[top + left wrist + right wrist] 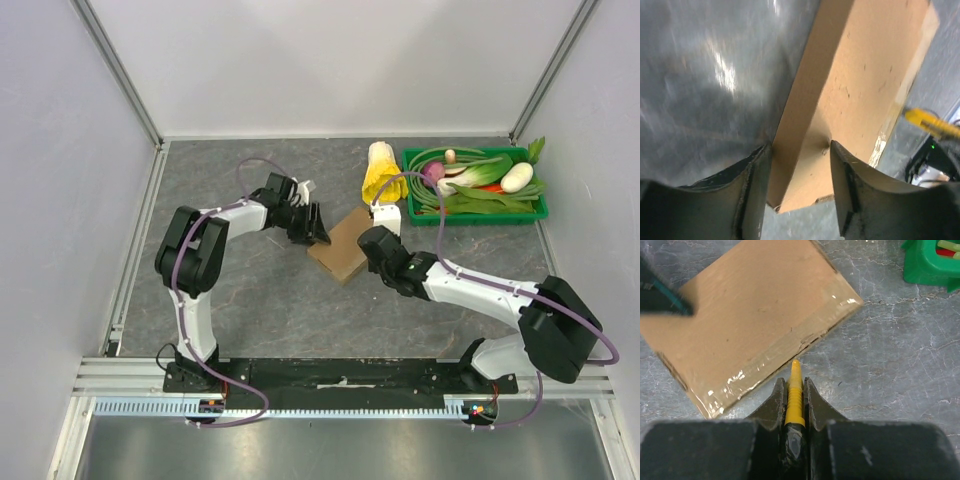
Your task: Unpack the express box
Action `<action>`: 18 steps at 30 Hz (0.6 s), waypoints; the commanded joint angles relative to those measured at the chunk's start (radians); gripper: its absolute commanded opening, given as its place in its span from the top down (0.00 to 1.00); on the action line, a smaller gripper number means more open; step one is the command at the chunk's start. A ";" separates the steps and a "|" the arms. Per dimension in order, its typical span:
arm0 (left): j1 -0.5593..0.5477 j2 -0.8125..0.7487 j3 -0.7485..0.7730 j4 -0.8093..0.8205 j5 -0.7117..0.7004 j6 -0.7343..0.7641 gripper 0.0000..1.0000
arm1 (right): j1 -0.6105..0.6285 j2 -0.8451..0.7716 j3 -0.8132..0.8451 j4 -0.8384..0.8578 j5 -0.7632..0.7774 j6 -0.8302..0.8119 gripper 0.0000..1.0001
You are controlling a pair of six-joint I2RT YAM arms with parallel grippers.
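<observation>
Grey marbled table (250, 300), white walls (330, 60), left gripper (800, 150) jaws part-open astride express box (340, 245) edge, right gripper (794, 390) closed on yellow cutter (794, 395)

Express box (340, 246) between both grippers

Express box (342, 243) lies flat mid-table. Left gripper (316, 228) blocks its left edge, fingers (747, 185) straddling that edge, one on the lid and one down the side. Right gripper (378, 245) crowds the taped right edge, clamping a yellow tool (794, 395) whose tip is just at the tape. Yellow bundle (379, 172) sits just behind the box, green tray (478, 214) of vegetables beyond it at far right. Bare table (270, 300) in front of the box and far left gives room to pass.
</observation>
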 commanded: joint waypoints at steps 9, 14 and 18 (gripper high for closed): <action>-0.006 -0.275 -0.290 0.007 0.180 -0.154 0.48 | -0.029 -0.027 0.007 0.056 -0.019 -0.017 1.00; -0.005 -0.265 -0.205 -0.033 0.035 -0.146 0.35 | -0.044 -0.039 0.003 0.045 -0.030 0.001 1.00; -0.005 -0.216 -0.159 0.010 0.001 -0.191 0.35 | -0.046 -0.048 -0.006 0.039 -0.057 0.027 1.00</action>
